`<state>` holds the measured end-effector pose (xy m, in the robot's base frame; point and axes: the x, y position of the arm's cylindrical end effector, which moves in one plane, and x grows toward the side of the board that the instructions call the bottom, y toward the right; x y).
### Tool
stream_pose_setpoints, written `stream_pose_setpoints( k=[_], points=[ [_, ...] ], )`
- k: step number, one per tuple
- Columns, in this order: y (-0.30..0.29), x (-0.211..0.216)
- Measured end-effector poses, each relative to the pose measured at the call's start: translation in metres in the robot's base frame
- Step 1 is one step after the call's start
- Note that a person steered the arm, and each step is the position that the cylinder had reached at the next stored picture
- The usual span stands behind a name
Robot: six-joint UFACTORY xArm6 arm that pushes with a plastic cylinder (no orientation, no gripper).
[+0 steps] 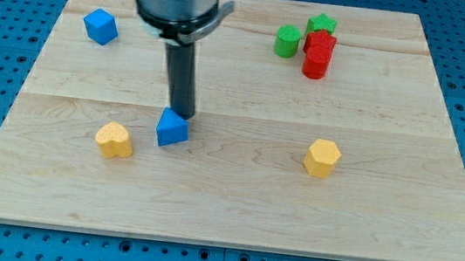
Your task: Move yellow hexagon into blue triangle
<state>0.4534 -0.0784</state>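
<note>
Yellow hexagon [322, 157] sits at the tabletop's [232, 210] right, well apart from the blue triangle [172, 129]. No hand here; my tip [183, 114] touches the triangle. Light, rigid, slides easily: push its right face.

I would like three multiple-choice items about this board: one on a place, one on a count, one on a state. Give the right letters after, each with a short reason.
1. Where is my tip?
A. just above the blue triangle
B. beside the green blocks
C. at the board's bottom edge

2. How many yellow blocks lie on the board?
A. one
B. two
C. three

3. How do the yellow hexagon and the blue triangle stand?
A. touching
B. stacked
C. apart

Answers:
1 A: my tip ends right at the top edge of the blue triangle.
2 B: the yellow hexagon lies at the view's right, and another yellow block lies left of the triangle.
3 C: bare wooden board shows between them.
</note>
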Motion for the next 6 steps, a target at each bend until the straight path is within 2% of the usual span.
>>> stream_pose_setpoints(
  k=[1,2,3,4,5,6],
  points=[
    [-0.028,0.02],
    [0.04,-0.019],
    [0.14,-0.03],
    [0.216,-0.019],
    [0.226,0.023],
    [0.196,0.045]
  ],
)
